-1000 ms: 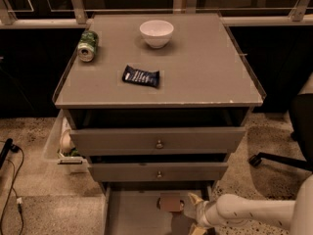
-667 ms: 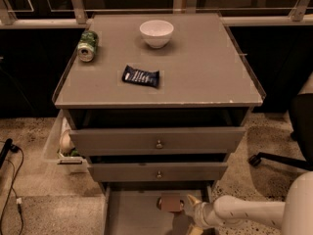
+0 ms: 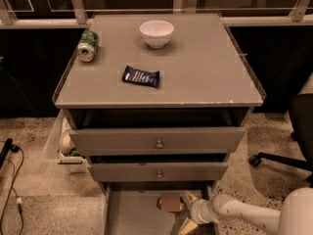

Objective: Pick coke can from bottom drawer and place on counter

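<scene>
**Entry: camera view (sole view)**

- Counter [image 3: 205, 77]: grey cabinet top. Holds a green can [image 3: 88, 45] on its side at far left, a white bowl [image 3: 156, 33] at far centre and a dark snack packet [image 3: 141, 76] left of centre. No coke can on it.
- Two knobbed drawers [image 3: 157, 142]: each pulled out a little; contents not visible.
- Bottom drawer [image 3: 129, 214]: pulled well out, flat grey tray at floor level. Only one item seen in it.
- Coke can [image 3: 169, 203]: in the bottom drawer near its right side, close under the front of the drawer above. Looks to lie on its side, reddish body, resting on the tray floor.
- Gripper [image 3: 187, 211]: low in the drawer, coming in from the right on a pale arm [image 3: 244, 214], just beside the can's right end. Fingers spread apart, one at the far side and one nearer the camera; nothing clamped. Can's end sits at the mouth of the jaws; contact can't be told.
- Surrounds: chair base [image 3: 274, 158] on the floor at right, cables [image 3: 12, 180] on the floor at left.

**Status (est.):** drawer open, gripper lined up w/ can: approach approx. done. Left to do: close on can, lift clear of the drawer above, carry up, set on counter. Free space on the right half looks ample. Task approx. early-mid stage.
</scene>
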